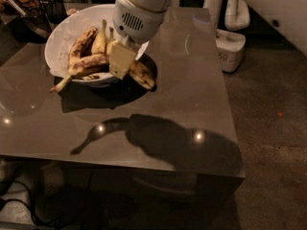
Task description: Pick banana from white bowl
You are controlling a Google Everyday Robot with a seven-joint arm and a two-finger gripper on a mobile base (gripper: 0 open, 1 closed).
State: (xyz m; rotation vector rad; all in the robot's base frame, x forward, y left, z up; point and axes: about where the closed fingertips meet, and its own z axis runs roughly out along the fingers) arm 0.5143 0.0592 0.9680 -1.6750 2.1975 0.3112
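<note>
One long, brown-mottled yellow banana (139,73) is clamped between the closed fingers of the pale two-finger gripper (122,60), over the large round white bowl (62,37).

Glossy tbl (192,95) — plastic gripper (122,63) over bowl (67,25)

Only "50" legible — on white base (231,49) beside table (192,104); gripper (121,67) over white bowl (72,22).

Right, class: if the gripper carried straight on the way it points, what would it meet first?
The gripper, pointing down over the white bowl, would likely meet the banana it grips first, then the bowl; depth is unclear.
</note>
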